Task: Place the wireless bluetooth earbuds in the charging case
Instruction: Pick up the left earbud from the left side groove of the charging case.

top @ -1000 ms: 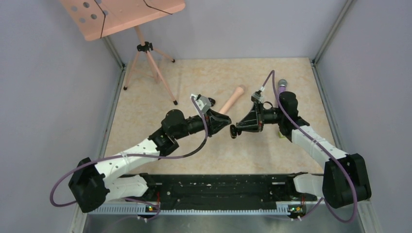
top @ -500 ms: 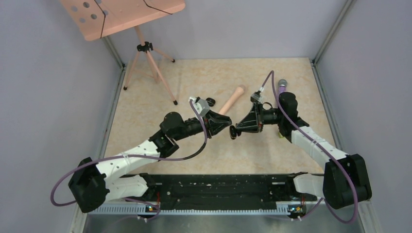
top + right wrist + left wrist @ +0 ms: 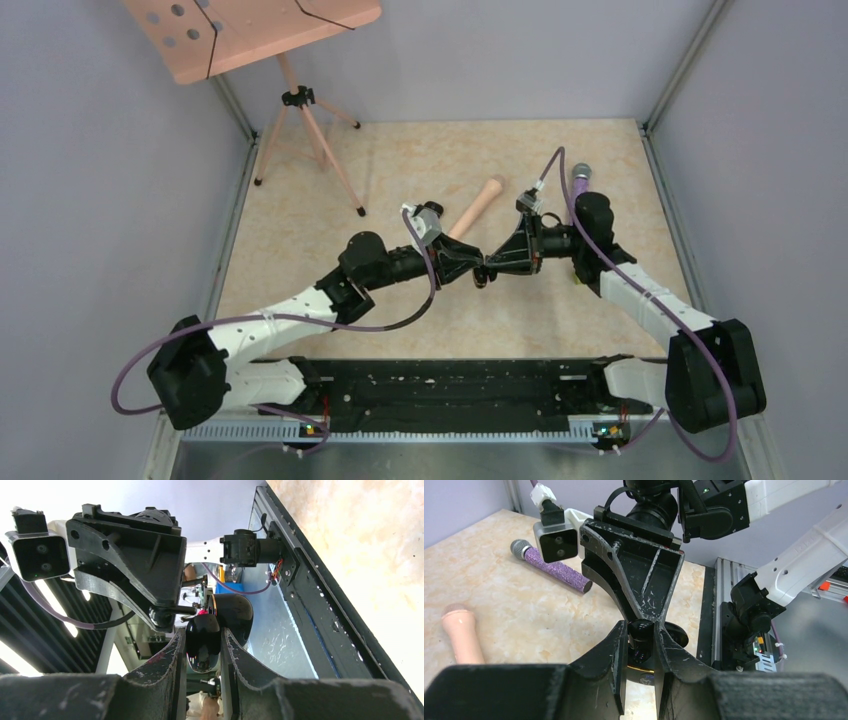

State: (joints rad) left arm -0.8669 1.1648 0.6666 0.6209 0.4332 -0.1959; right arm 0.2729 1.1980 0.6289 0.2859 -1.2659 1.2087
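My right gripper (image 3: 491,265) is shut on the glossy black charging case (image 3: 202,641) and holds it above the table with its lid (image 3: 234,614) hinged open. My left gripper (image 3: 474,271) faces it tip to tip. It is shut on a tiny black earbud (image 3: 642,634), held right at the case's open inside, where a gold line (image 3: 647,678) shows below the fingers. In the top view the case (image 3: 482,272) is a small dark lump between the two grippers. The other earbud is not visible.
A pink handle-shaped object (image 3: 478,203) lies behind the grippers, and a purple glitter microphone (image 3: 580,178) lies at the back right. A tripod stand (image 3: 300,100) with a pink board stands at the back left. A black rail (image 3: 440,385) runs along the near edge.
My left gripper has moved right and now meets the right gripper's fingertips at the case. The right gripper has stayed almost still with the case.
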